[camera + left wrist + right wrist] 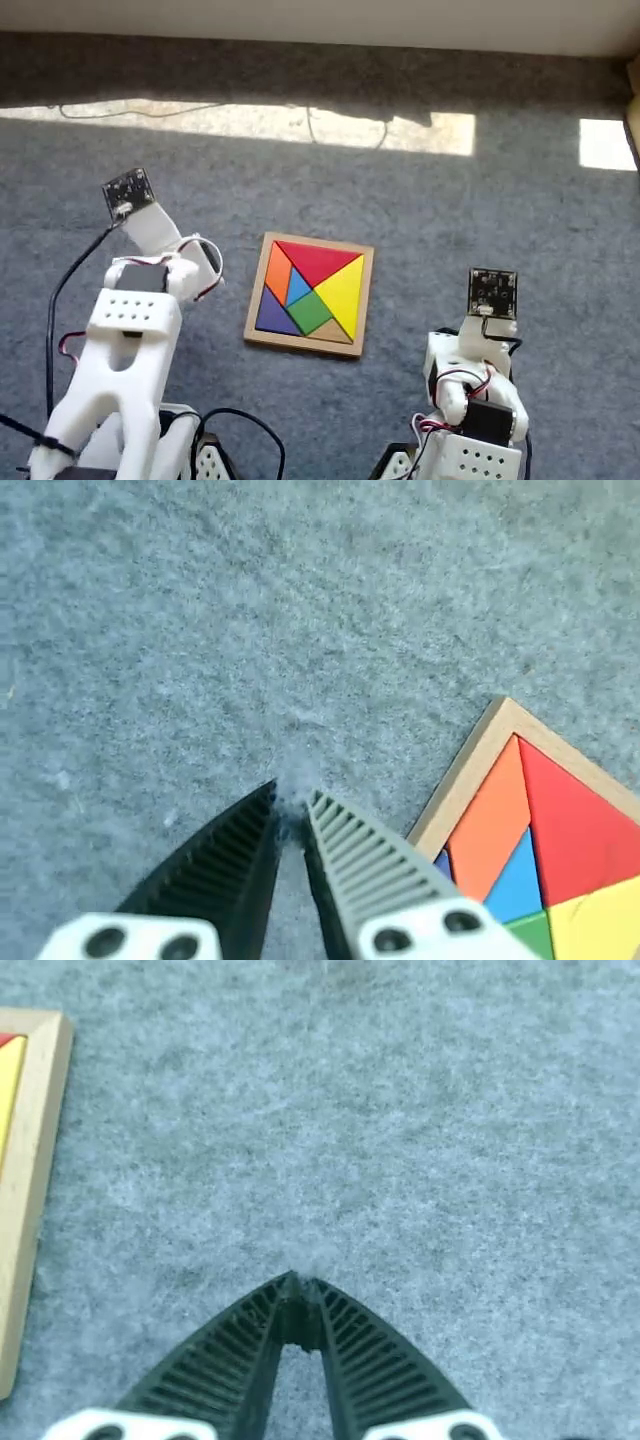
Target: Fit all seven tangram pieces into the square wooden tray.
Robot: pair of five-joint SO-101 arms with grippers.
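The square wooden tray (pixel 304 346) lies on the grey carpet between the two arms. Seven coloured pieces fill it: a red triangle (pixel 320 260), a yellow triangle (pixel 343 292), an orange piece (pixel 277 272), a blue triangle (pixel 297 287), a green square (pixel 310 311), a purple triangle (pixel 272 313) and a tan triangle (pixel 335 333). My left gripper (pixel 293 792) hangs over bare carpet just off the tray's corner (pixel 465 770), its fingertips almost together and holding nothing. My right gripper (pixel 302 1280) is shut and empty over carpet, with the tray's rim (pixel 35 1190) off to one side.
The left arm (pixel 150 290) stands left of the tray and the right arm (pixel 480 380) at the lower right. Cables (pixel 230 420) trail near the arm bases. A sunlit strip (pixel 300 122) crosses the carpet farther back.
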